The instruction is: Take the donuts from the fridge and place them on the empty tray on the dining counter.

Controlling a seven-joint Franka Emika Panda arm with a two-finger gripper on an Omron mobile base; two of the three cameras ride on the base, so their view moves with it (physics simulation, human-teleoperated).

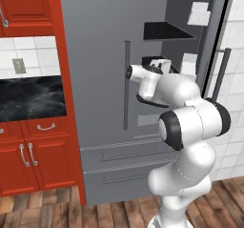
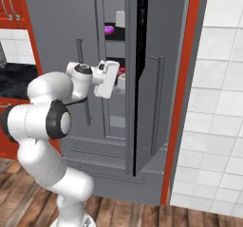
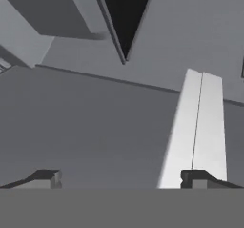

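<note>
With the fridge (image 2: 61,26) door open, both donuts, purple (image 2: 109,29) and pink (image 2: 122,71), sit on its shelves, while the hand (image 3: 121,178) hovers open and empty, nothing carried over yet.

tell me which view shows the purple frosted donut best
The right base view: the small purple-frosted ring donut sits in plain sight on an upper black shelf inside the grey fridge. In the left base view and hand view I cannot make it out.

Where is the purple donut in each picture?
Left base view: I cannot find it; the shelves that show look bare.
Right base view: purple donut sits on an upper fridge shelf, upper middle, above the gripper.
Hand view: not seen.
Shared landmark: the grey fridge with its long door handle.
</note>
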